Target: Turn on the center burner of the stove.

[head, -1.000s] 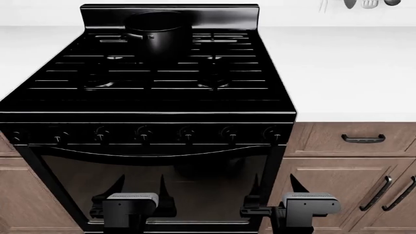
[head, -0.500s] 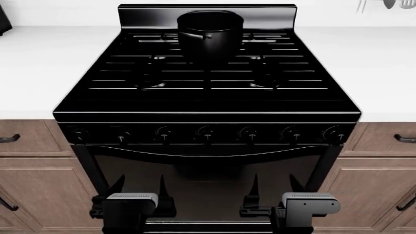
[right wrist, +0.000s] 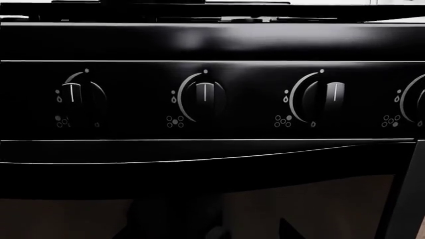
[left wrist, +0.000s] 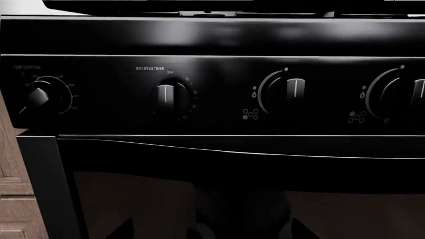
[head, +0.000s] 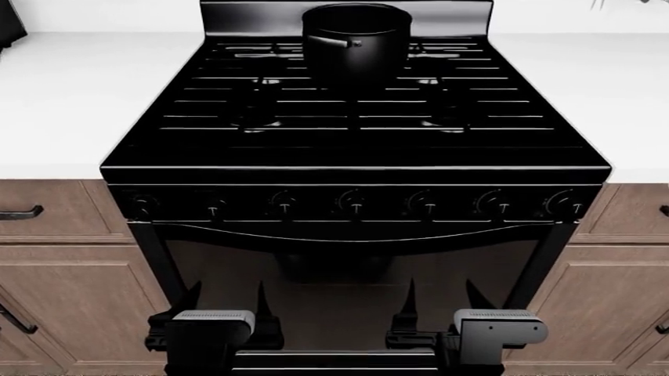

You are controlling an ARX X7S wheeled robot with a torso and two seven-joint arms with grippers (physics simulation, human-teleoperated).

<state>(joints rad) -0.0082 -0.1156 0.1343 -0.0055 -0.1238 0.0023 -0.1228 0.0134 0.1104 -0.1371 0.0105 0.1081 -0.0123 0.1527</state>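
Note:
The glossy black stove [head: 356, 149] fills the middle of the head view, with slatted grates on top and a row of seven knobs [head: 352, 204] across its front panel. A black pot [head: 356, 35] stands on the rear centre grate. My left gripper [head: 225, 304] and right gripper [head: 444, 304] hang low in front of the dark oven door [head: 356, 274], both open and empty, well below the knobs. The left wrist view shows the temperature knob [left wrist: 40, 97], the timer knob [left wrist: 166, 94] and two burner knobs [left wrist: 289, 89]. The right wrist view shows several burner knobs [right wrist: 206, 94], white marks upright.
White countertops [head: 63, 94] flank the stove on both sides. Brown wood cabinets [head: 63, 298] stand left and right, with a black drawer handle [head: 21, 211] at the left. A dark object [head: 6, 23] sits at the far left on the counter.
The stove has shifted from left of centre to the middle of the head view and looks slightly nearer. Both grippers keep the same pose, open and low.

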